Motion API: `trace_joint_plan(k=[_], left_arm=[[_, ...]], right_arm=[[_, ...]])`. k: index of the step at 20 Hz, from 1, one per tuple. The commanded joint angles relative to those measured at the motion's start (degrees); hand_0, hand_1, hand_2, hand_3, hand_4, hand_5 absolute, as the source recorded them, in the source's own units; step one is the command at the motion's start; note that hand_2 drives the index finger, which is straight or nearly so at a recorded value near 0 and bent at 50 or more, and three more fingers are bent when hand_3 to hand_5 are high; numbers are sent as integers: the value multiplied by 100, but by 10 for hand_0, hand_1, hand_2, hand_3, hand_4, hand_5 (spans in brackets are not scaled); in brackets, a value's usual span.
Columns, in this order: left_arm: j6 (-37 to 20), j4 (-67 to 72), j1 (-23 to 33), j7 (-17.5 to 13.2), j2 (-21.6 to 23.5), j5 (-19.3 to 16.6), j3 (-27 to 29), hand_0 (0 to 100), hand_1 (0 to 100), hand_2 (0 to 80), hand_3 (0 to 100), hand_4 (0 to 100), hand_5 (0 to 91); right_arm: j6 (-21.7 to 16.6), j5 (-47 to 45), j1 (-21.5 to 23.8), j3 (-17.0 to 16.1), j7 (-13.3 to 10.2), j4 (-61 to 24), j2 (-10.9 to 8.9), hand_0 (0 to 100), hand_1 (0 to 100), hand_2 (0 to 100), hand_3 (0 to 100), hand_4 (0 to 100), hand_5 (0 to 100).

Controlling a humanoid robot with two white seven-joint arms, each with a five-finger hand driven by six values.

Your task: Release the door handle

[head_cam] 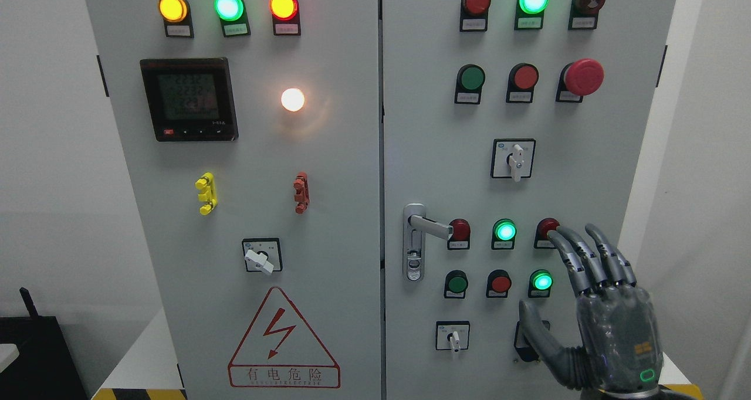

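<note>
A silver lever door handle (423, 226) on its metal lock plate (413, 244) sits on the left edge of the right cabinet door (422, 124), pointing right. My right hand (581, 294) is at the lower right, well to the right of the handle and apart from it. Its grey fingers (578, 253) are stretched upward and spread, the thumb (537, 335) out to the left, holding nothing. The fingertips lie in front of a red button (547, 229). The left arm does not show.
The grey electrical cabinet has two doors with lit lamps, push buttons, rotary switches (513, 158) and a red emergency stop (583, 76). The left door carries a meter (189, 99) and a warning triangle (283, 341). A black object (29, 353) stands at the lower left.
</note>
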Motion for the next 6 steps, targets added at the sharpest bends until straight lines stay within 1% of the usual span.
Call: trace_joint_plan(k=[1, 6], left_arm=[[4, 114, 1, -4, -1, 0, -79, 120, 389, 0, 0, 0, 0], [4, 114, 1, -4, -1, 0, -79, 120, 389, 0, 0, 0, 0]], right_arm=[[7, -10, 1, -24, 19, -62, -90, 450, 113, 0, 0, 0, 0], [7, -10, 9, -24, 72, -97, -73, 427, 151, 0, 0, 0, 0]])
